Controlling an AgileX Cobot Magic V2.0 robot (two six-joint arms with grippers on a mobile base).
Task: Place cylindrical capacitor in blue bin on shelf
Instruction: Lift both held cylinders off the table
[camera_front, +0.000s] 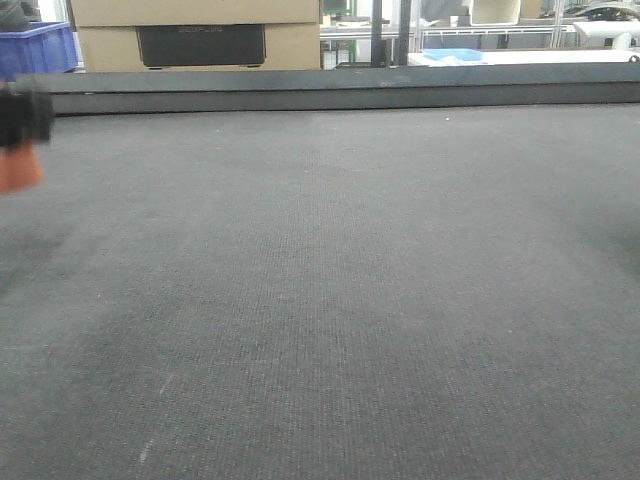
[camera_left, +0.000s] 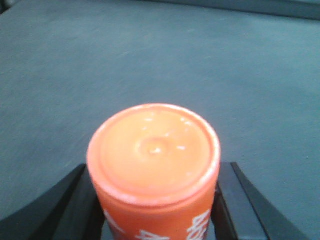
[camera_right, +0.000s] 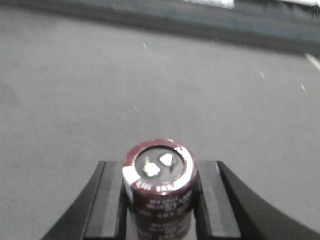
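Plainly, the right gripper (camera_right: 159, 202) has its two black fingers (camera_right: 112, 200) drawn in to a narrow gap and pressed against both sides of the cylindrical capacitor (camera_right: 159, 175). The capacitor is a dark maroon can with a pale stripe and printed lettering. It stands upright between the pads, its two metal terminals facing the camera. It is held above the gray felt tabletop (camera_right: 75, 100) and lies in no container.

The left gripper (camera_left: 155, 200) is set wider, its fingers (camera_left: 227, 200) closed on the flanks of a fatter orange cylinder (camera_left: 155, 150) with white lettering and a round, dimpled end cap. In the front view this gripper shows only as a blurred black and orange shape at the far left edge, and the right one does not appear.

Beyond the dark raised rail (camera_front: 350, 90) at the back of the tabletop, a blue plastic crate (camera_front: 35, 45) stands at the upper left. Its contents cannot be seen from this angle. Just beside it is a cardboard box (camera_front: 200, 12) with a black panel on its front.
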